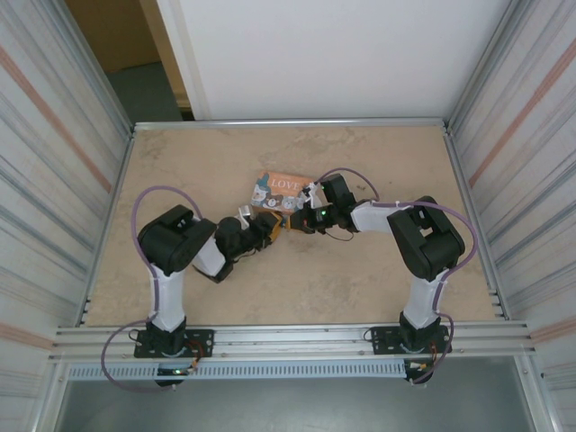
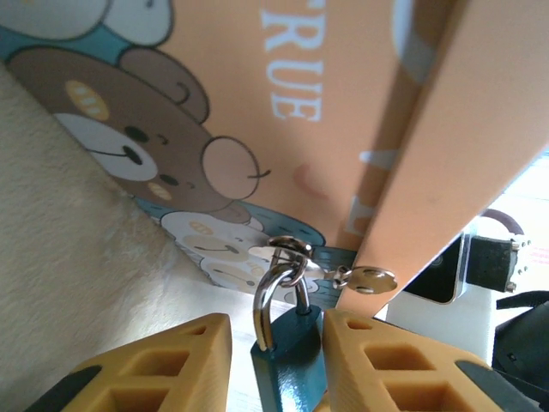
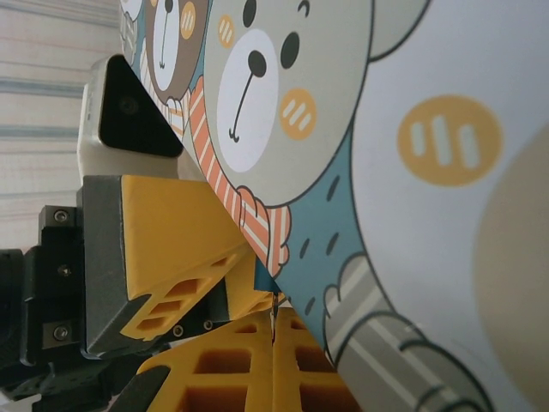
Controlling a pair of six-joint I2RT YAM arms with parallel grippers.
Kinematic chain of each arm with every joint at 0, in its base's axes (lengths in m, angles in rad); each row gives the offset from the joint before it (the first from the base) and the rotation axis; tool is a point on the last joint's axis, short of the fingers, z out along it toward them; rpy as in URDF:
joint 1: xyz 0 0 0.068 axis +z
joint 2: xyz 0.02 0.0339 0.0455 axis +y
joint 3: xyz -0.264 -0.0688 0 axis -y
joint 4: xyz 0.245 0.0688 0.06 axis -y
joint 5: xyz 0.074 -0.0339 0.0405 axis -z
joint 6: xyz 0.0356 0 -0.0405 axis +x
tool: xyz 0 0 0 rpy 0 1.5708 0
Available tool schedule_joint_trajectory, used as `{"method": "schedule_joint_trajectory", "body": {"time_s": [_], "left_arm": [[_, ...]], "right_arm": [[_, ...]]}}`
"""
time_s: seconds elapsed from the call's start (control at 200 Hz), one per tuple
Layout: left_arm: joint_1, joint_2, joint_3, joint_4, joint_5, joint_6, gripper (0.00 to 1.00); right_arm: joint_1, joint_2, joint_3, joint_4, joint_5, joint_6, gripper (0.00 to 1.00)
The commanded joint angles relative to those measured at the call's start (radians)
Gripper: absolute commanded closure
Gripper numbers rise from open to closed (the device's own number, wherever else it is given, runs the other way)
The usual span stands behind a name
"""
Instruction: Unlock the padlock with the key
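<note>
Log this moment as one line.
left gripper: straddles padlock, grip unclear | right gripper: shut | key: beside shackle | padlock: in front of box

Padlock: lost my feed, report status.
Left end effector open astride teal metal padlock. Right end effector shut. Silver key hangs beside it; orange cartoon-bear box close above.

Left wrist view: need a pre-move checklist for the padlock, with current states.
1. padlock sits between the left gripper fingers: ok.
2. Firm clamp on the padlock: cannot tell; a sliver of gap shows beside one finger.
3. shackle free of the box: ok.
4. key in the keyhole: not ok; it lies beside the shackle.
5. right gripper holding anything: cannot tell; its fingers are pressed together by the padlock.
</note>
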Motion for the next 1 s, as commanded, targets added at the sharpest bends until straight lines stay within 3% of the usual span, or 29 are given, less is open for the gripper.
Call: {"method": "schedule_joint_trajectory", "body": {"time_s": [0.0, 0.466, 0.787, 0.997], "left_arm": [[-0.009, 0.019, 0.023, 0.028, -0.023, -0.024, 0.69], [-0.012, 0.026, 0.037, 0.028, -0.024, -0.052, 0.83], [-0.009, -0.007, 0.014, 0.026, -0.031, -0.039, 0.97], [-0.001, -0.051, -0.006, -0.016, -0.029, -0.033, 1.00]], "right_arm": [[0.013, -0.008, -0.009, -0.006, -0.027, 0.050, 1.00], [0.010, -0.020, -0.018, 0.013, -0.029, 0.079, 0.99], [-0.015, -0.066, -0.050, -0.017, -0.004, 0.044, 0.83], [-0.047, -0.138, -0.082, -0.073, 0.031, -0.018, 0.74]]}}
